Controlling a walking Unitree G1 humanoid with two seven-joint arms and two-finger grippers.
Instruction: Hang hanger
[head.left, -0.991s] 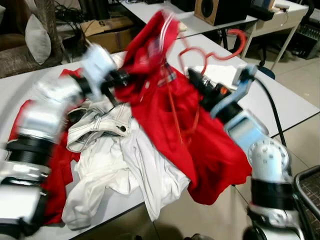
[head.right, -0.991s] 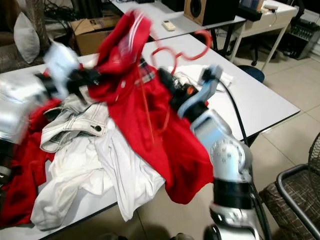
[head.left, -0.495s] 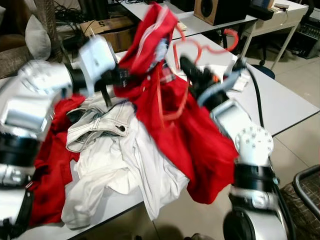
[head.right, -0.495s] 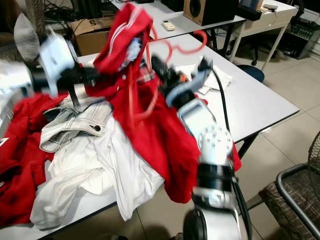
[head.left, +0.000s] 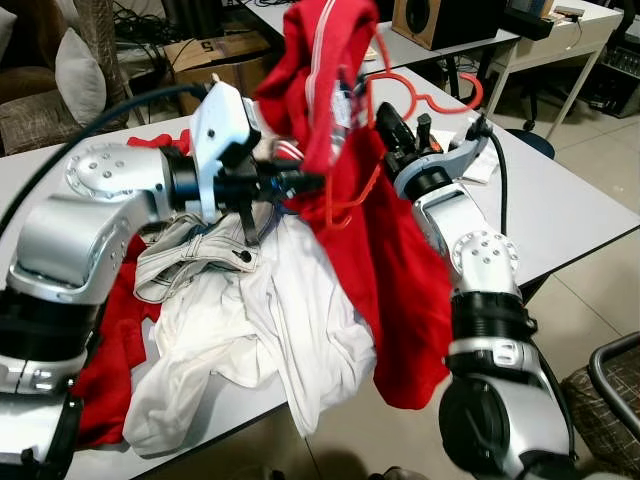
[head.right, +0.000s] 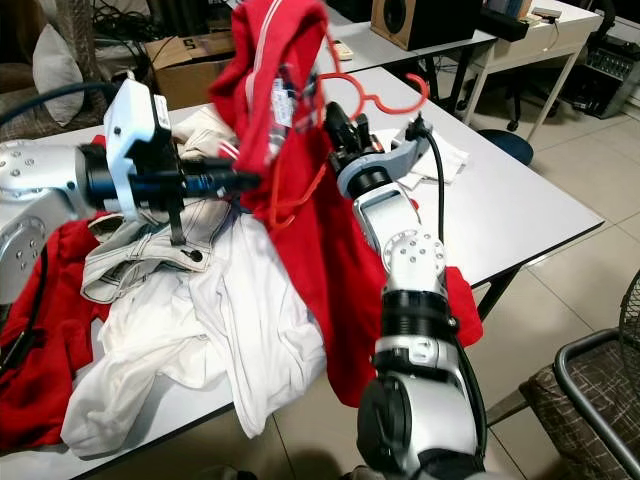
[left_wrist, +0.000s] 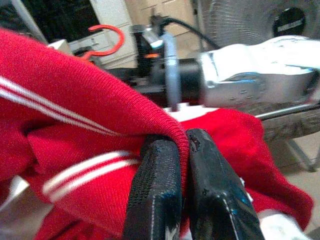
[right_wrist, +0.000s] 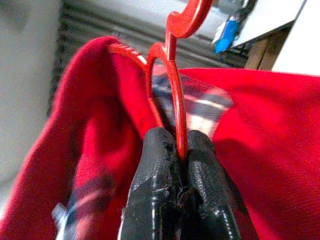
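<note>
left eye view, white clothes heaped, red garment draped

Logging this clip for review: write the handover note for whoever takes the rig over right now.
Left gripper: fingers shut on the ribbed, white-striped edge of the red garment, held up above the table.
Right gripper: fingers shut on the red hanger, whose hook sticks up past the garment.
Done: both lifted; hanger at the garment's neck opening.
Left: seat the hanger fully inside, then hang it.
White clothes lie on the table.
</note>
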